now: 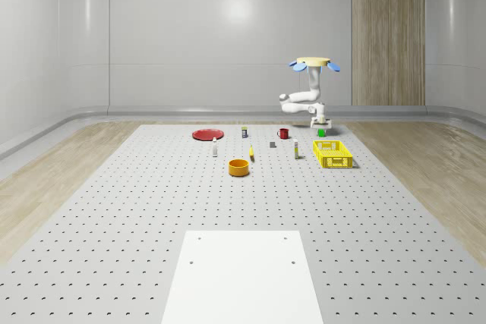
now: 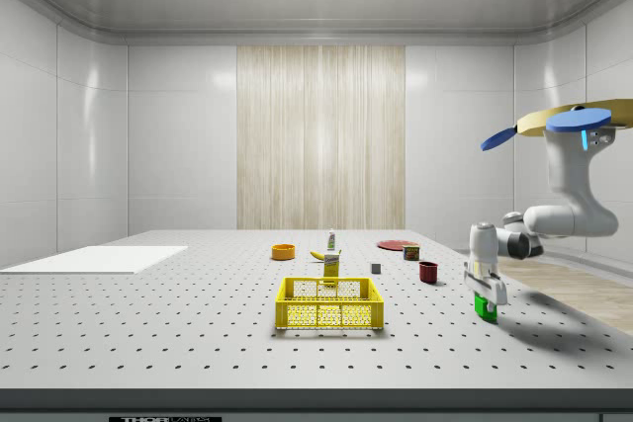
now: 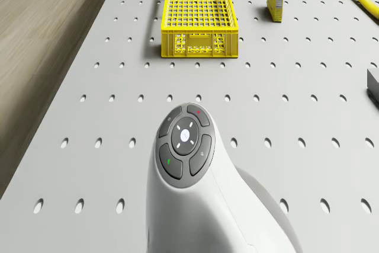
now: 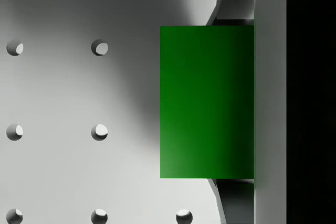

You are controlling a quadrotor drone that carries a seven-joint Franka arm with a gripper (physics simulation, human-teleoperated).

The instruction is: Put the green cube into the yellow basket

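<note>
One green cube (image 2: pixel 485 305) sits at your gripper (image 2: pixel 486 301), fingers apparently closed on it, just above the perforated table (image 2: pixel 148 333), as far as the side view tells. The yellow basket (image 2: pixel 329 303) lies well apart, toward the side view's left, long axis running away from the drone (image 2: pixel 579 124). That drone hovers beyond the cube; the arm (image 2: pixel 554 219) bends down, wrist vertical.

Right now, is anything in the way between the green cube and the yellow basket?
No. In the side view, only bare table lies between the green cube and yellow basket.
</note>
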